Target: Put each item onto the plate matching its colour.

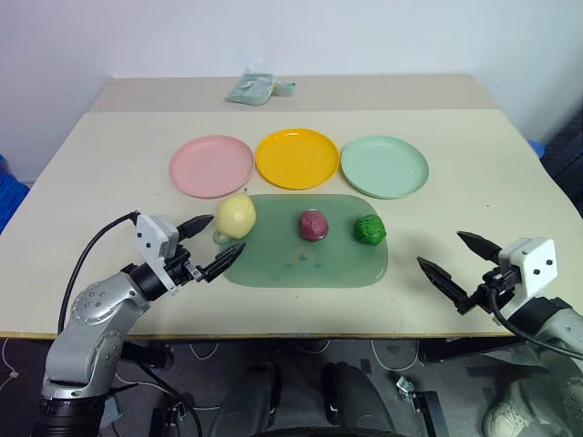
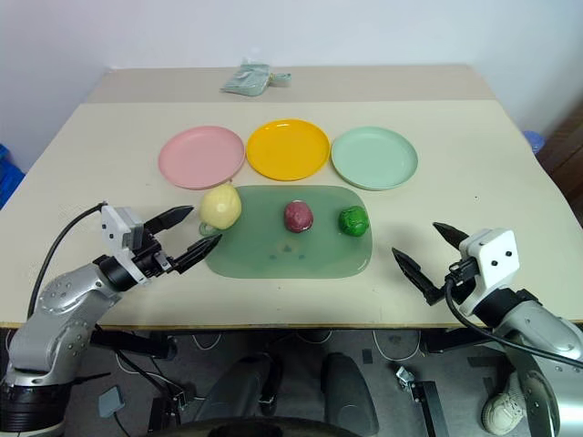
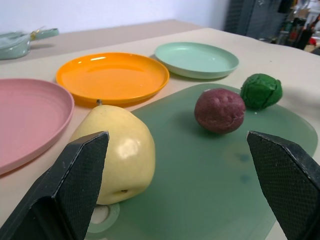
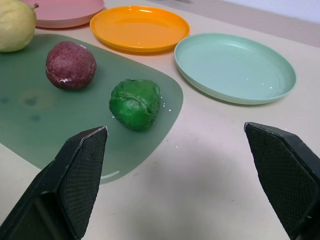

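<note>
- Left gripper [image 1: 209, 246] at lower left of the head view, jaws spread wide and empty, aimed at the yellow fruit [image 1: 236, 215] just beyond its tips, at the left end of the green mat [image 1: 310, 264]; likely first pick.
- Fruit roughly upright, stem upward; yellow plate [image 1: 297, 157] above it and slightly right, mid-frame.
- Right gripper [image 1: 455, 262] at lower right, also gaping and empty, nearer the green ball [image 1: 369, 229], with the mint plate [image 1: 384, 167] above.
- Red-purple ball [image 1: 312, 225] mid-mat; pink plate [image 1: 211, 166] upper left.
- Beige table [image 1: 118, 191], white wall behind.
</note>
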Tool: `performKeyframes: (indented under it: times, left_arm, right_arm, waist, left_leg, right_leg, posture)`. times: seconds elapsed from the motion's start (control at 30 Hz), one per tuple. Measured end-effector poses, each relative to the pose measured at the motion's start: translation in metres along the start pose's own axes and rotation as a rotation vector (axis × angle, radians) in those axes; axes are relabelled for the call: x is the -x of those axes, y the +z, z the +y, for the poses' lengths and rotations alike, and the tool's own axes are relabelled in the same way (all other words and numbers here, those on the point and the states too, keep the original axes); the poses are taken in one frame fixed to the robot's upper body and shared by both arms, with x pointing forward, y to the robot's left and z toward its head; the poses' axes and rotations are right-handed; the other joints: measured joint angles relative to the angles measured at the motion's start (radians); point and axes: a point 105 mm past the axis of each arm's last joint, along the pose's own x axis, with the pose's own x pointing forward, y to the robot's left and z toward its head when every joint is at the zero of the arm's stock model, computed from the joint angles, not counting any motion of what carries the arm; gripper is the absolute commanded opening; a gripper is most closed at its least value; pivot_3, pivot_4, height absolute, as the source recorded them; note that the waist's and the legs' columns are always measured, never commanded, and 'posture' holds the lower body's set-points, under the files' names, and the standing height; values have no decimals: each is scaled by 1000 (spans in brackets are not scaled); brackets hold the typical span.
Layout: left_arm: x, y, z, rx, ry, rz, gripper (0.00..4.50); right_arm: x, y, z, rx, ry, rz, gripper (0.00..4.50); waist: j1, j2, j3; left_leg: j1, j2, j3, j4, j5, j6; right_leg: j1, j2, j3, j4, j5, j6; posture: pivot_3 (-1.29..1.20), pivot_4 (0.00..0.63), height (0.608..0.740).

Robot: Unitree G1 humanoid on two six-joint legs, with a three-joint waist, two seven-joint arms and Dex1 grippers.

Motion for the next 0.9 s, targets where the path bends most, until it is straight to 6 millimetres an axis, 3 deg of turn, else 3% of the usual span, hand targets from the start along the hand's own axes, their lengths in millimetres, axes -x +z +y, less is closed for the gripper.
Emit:
performKeyframes:
  times: [0.17, 0.57, 0.9]
  left_arm:
    - [6, -9, 2, 8, 2, 12, 4500]
    - [6, -8, 3, 3, 8, 7, 4500]
    - [2, -9, 8, -23, 64, 11, 4500]
  right_arm:
    - [1, -2, 0, 4, -1, 2, 4462]
    - [1, -5, -1, 5, -3, 10, 4462]
    - [-5, 3, 0, 8, 15, -25, 4462]
  waist:
    - [2, 0, 0]
    - [1, 0, 0]
    - [0, 0, 0]
  left_leg:
    - [0, 0, 0, 0, 0, 0]
    - [0, 0, 0, 0, 0, 0]
    - [0, 0, 0, 0, 0, 0]
  right_leg:
    - [0, 0, 0, 0, 0, 0]
    - [0, 0, 0, -1, 0, 0]
    - [0, 0, 0, -1, 0, 0]
  posture:
    - [0, 150, 740]
    - [0, 150, 740]
    - [0, 150, 740]
